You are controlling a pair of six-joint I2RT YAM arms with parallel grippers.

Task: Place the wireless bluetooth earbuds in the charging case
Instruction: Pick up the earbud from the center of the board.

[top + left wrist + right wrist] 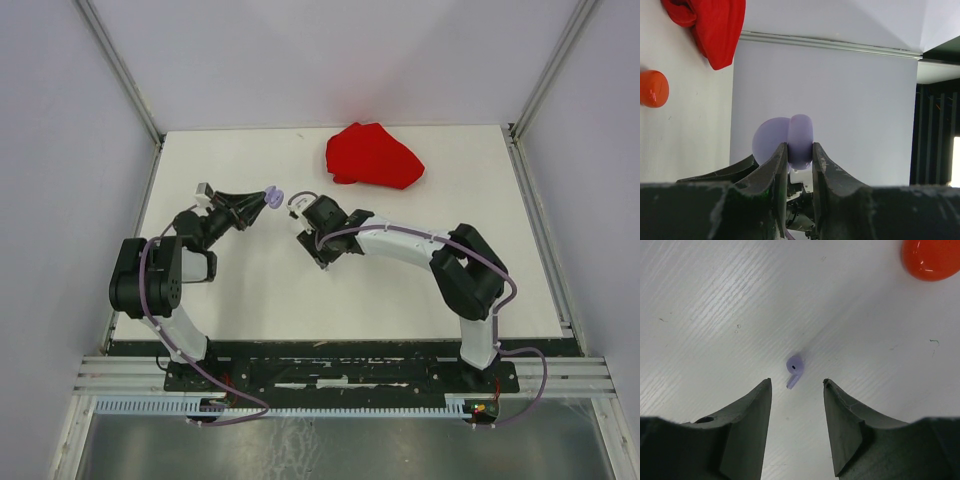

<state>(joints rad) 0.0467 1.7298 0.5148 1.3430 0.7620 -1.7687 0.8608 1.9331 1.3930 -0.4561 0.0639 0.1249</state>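
Gripping a lilac charging case [801, 135] between their tips, the left jaws were closed on it and held it raised off the white counter [400, 290], its lid swung open to one side. The right jaws stood apart and empty over the counter. A single lilac earbud [794, 371] lay on the surface just ahead of the gap between their tips, touching neither. An orange-red round case [932, 257] rested on the counter, well apart from the earbud. A crumpled red cloth [372, 155] lay near the far edge. Whether the lilac case held an earbud could not be told.
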